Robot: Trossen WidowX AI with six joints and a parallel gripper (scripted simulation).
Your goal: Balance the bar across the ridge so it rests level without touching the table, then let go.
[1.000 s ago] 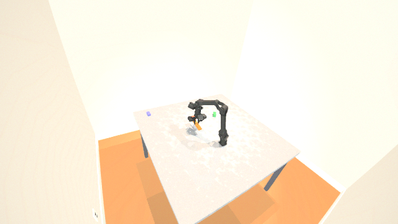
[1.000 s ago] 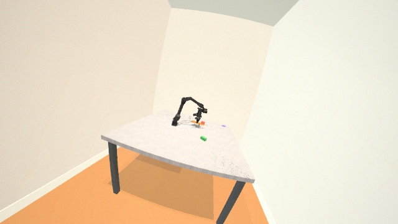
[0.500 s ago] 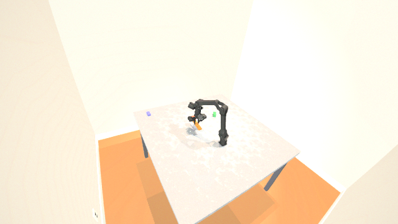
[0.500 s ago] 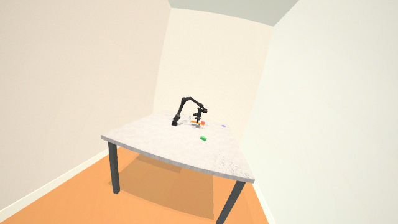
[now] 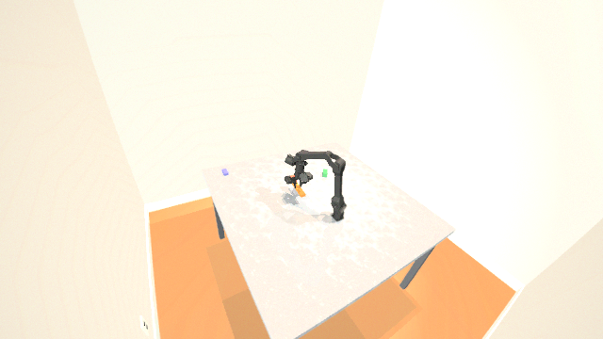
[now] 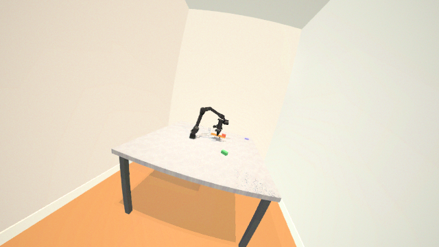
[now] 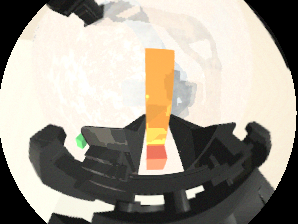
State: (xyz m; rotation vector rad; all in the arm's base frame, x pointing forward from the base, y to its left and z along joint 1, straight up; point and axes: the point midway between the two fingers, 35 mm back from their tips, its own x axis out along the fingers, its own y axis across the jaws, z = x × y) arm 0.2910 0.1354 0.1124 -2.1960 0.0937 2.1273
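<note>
The gripper [image 5: 296, 185] [image 6: 217, 134] [image 7: 157, 116] is pinching an orange bar [image 5: 301, 191] [image 6: 215, 134] [image 7: 159, 80] between its fingers, pointing down over the far half of the tabletop as the top view shows it.

The table [image 5: 306, 273] [image 6: 171, 154] has a pale, mottled top and dark legs. On it stands the black arm [image 5: 338, 185] [image 6: 198, 120], its foot nearer the right edge than the left in the top view; it rises, bends over toward the far edge and drops to the gripper.

The bar sticks out from under the fingers toward the near edge. Whether it is level, or touches the tabletop, I cannot tell.

A green block [image 5: 325, 173] [image 6: 224, 152] [image 7: 81, 140] lies near the far right corner in the top view, apart from the bar. A red block [image 5: 292, 177] [image 6: 223, 135] [image 7: 156, 151] shows by the bar's far end, partly hidden by the gripper from above; contact between them is unclear. A small purple block [image 5: 225, 172] [image 6: 246, 138] lies near the far left corner. Which piece serves as the ridge is too unclear to say.
</note>
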